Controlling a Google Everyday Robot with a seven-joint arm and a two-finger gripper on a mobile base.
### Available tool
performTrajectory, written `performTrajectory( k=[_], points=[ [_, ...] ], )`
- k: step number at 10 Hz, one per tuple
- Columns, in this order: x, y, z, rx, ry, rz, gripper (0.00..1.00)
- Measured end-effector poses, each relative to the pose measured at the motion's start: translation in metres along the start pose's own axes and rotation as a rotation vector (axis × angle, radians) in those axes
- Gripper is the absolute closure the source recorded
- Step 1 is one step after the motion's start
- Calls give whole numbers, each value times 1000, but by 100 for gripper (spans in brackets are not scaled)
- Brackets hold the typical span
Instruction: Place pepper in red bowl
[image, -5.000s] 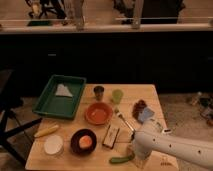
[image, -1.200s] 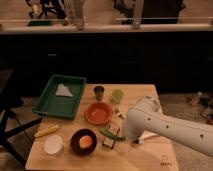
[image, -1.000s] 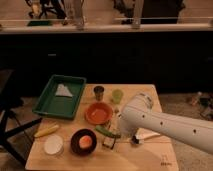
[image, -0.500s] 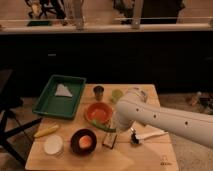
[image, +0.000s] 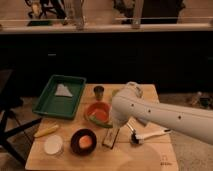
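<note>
The red bowl (image: 100, 111) sits near the middle of the wooden table (image: 125, 159). The slim green pepper (image: 96, 121) curves along the bowl's front rim, its right end running under my arm. My gripper (image: 111, 121) is at the end of the white arm that comes in from the right. It is well above the table by the bowl's right edge, shut on the pepper and mostly hidden by the arm's bulk.
A green tray (image: 52, 102) holding a white item is at the back left. Behind the bowl stands a dark cup (image: 99, 91). A yellow item (image: 46, 131), a white dish (image: 53, 145) and a dark brown bowl (image: 83, 141) lie at the front left. A beige block (image: 111, 137) and a white-handled utensil (image: 149, 135) are at the front middle.
My arm has swung left and back across the table, carrying the pepper from the front right to the red bowl's rim.
</note>
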Motion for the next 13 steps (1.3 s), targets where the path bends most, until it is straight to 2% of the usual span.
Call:
performTrajectory(
  k=[2, 4, 8, 11, 13],
  points=[
    [-12, -29, 0, 7, -2, -8, 100],
    [-7, -38, -1, 7, 6, -4, 100],
    [-11, -72, 2, 13, 14, -22, 100],
    [-11, -84, 4, 15, 9, -19, 100],
    [-12, -103, 9, 19, 3, -15, 100]
  ],
)
